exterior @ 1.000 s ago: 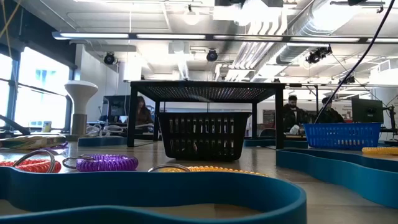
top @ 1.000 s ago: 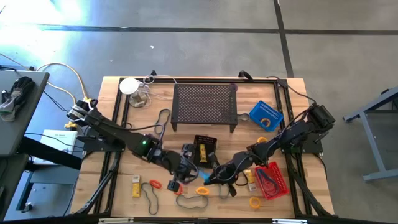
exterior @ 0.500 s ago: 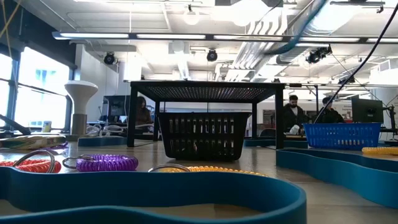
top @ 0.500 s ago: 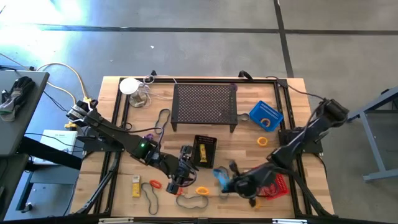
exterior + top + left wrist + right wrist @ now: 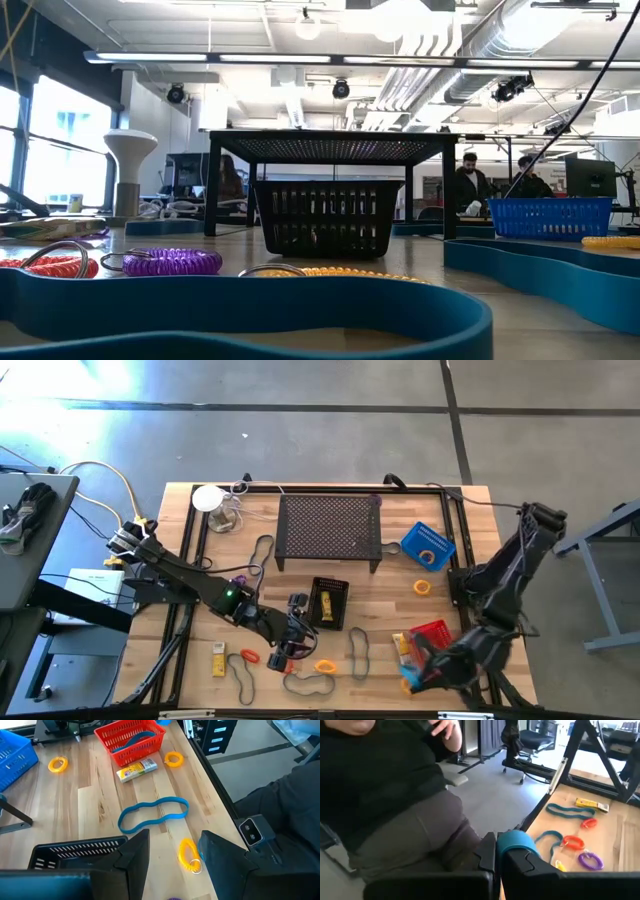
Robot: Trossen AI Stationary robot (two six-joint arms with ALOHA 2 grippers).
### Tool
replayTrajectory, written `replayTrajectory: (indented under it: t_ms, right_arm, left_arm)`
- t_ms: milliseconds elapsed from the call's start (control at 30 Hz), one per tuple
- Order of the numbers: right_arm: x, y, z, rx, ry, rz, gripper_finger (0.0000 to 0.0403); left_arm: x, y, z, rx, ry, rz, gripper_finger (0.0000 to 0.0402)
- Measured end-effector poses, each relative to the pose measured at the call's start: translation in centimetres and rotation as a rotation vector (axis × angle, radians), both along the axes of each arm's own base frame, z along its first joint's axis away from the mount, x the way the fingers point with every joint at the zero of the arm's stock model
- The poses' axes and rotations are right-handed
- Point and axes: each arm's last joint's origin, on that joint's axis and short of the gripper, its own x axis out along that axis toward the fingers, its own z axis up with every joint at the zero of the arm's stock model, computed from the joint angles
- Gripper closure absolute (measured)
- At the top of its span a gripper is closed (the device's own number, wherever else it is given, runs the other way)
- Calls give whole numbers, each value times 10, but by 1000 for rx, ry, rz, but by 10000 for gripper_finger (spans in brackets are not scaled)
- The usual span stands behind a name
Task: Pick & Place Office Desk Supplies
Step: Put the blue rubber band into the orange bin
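Between the right gripper's (image 5: 500, 851) closed fingers sits a blue rubber band (image 5: 516, 841); the left gripper (image 5: 172, 851) hangs with fingers apart, empty, above a yellow coil ring (image 5: 187, 855).

Bright light is glaring off the floor (image 5: 60, 390) at the upper left, seen from above. Ceiling lamps (image 5: 300, 58) are shining, and the near blue band (image 5: 240, 305) is blurring.

No readable text anywhere.
Yellow packet (image 5: 137, 770) by the red basket (image 5: 131, 740) carries print, too small to make out; second packet (image 5: 591, 804) likewise. No labels, numbers or signs legible on the table or in the room.
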Motion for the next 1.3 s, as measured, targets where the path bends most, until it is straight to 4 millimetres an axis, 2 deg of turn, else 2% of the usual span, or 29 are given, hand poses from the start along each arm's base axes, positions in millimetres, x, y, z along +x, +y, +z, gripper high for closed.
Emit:
replayTrajectory:
  t_ms: [100,233,333,467,667,833,1167,1300]
  right_arm:
    - [-15,0,2,41,46,-65,399]
    - [-29,-6,-8,106,235,-216,399]
    - [-35,-12,-17,150,360,-332,399]
    - [-40,-21,-26,101,455,-391,399]
    - [-47,-35,-30,211,608,-552,399]
    - [-48,-34,-42,225,733,-660,399]
    - [-37,-22,-71,233,1060,-788,399]
    - [-27,-21,-85,254,1169,-903,399]
  left_arm:
    - [0,-1,0,-20,6,11,228]
    - [0,-1,0,-21,7,11,228]
    - [0,-1,0,-21,7,11,228]
    - [0,-1,0,-21,7,11,228]
    - [0,-1,0,-21,7,11,228]
    - [0,-1,0,-21,8,11,228]
    - [-2,0,-3,-20,47,24,228]
    - [-3,1,-4,-19,51,26,228]
